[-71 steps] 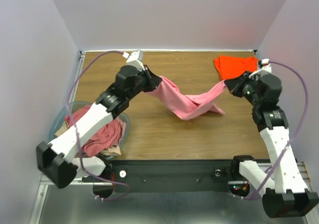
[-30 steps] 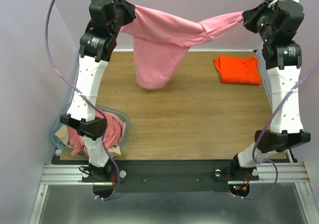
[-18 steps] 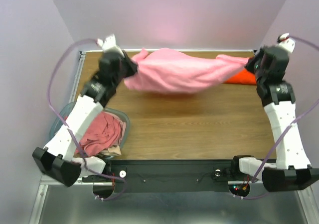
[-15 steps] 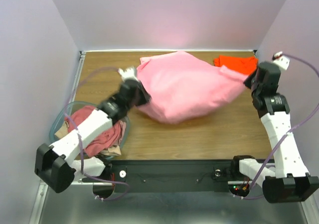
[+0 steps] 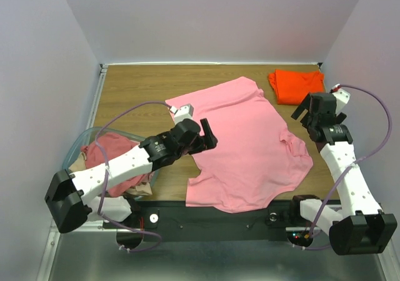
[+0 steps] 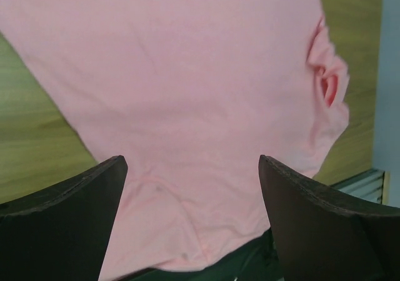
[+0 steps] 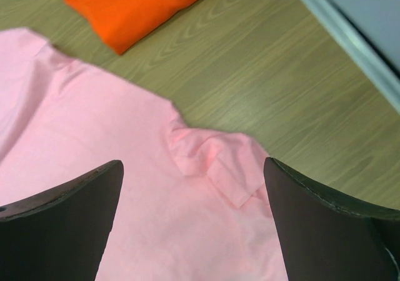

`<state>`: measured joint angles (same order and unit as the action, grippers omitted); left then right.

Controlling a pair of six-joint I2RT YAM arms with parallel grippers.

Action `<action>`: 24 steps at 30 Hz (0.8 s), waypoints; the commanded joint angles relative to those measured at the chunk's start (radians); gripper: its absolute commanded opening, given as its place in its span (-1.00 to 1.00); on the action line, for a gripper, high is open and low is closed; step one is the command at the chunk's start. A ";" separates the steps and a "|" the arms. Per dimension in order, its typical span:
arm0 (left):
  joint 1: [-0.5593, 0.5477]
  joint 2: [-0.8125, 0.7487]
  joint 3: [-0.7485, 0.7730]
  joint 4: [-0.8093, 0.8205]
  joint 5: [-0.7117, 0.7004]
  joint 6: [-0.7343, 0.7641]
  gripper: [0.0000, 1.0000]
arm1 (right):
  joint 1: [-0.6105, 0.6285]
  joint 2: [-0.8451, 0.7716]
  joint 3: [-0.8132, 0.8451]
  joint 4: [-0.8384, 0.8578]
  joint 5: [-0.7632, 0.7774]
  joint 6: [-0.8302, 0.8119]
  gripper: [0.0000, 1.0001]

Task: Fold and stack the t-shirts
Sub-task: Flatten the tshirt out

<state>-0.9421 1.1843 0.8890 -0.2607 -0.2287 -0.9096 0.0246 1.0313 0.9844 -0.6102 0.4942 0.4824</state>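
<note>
Left gripper (image 5: 209, 134): fingers spread wide with nothing between them. It sits at centre-left of the top view, over the left edge of the pink shirt (image 5: 250, 150).
Right gripper (image 5: 303, 112): fingers spread wide and empty. It sits at the right of the top view, just right of the pink shirt's upper right edge.
Contact with fabric: none for either gripper. Both wrist views show only the cloth beyond the fingers.
Pink shirt: spread flat across the middle of the table (image 5: 137, 87). Its lower edge runs past the table's near edge onto the black rail (image 5: 212, 218).
Sleeve: the right wrist view shows it folded over on itself, and the left wrist view shows it rumpled at the right. The top view shows only a small pucker.
Orange shirt (image 5: 297, 86): folded at upper right, near the pink shirt but apart from it. It is cut off at the top of the right wrist view.
Tub (image 5: 84, 134): at lower left, partly hidden by the left arm. It shows only in the top view.
Tub contents: a rose shirt (image 5: 106, 147) and some tan cloth (image 5: 75, 163), crumpled together so the shapes are hard to make out.
</note>
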 commanded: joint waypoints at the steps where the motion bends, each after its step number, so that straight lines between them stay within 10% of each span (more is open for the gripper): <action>1: 0.012 0.095 0.135 -0.035 -0.168 0.060 0.97 | -0.008 -0.043 0.004 0.003 -0.194 0.028 1.00; 7: 0.207 0.355 0.296 0.093 -0.002 0.210 0.97 | 0.001 0.002 -0.197 0.068 -0.488 0.042 1.00; 16: 0.381 0.814 0.616 0.106 0.147 0.270 0.97 | 0.081 0.248 -0.270 0.220 -0.500 0.038 1.00; 24: 0.422 0.796 0.385 0.213 0.213 0.210 0.97 | 0.136 0.651 -0.035 0.286 -0.442 -0.017 1.00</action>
<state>-0.5247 2.0533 1.4261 -0.0784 -0.0586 -0.6746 0.1455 1.5494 0.8600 -0.4320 0.0406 0.4927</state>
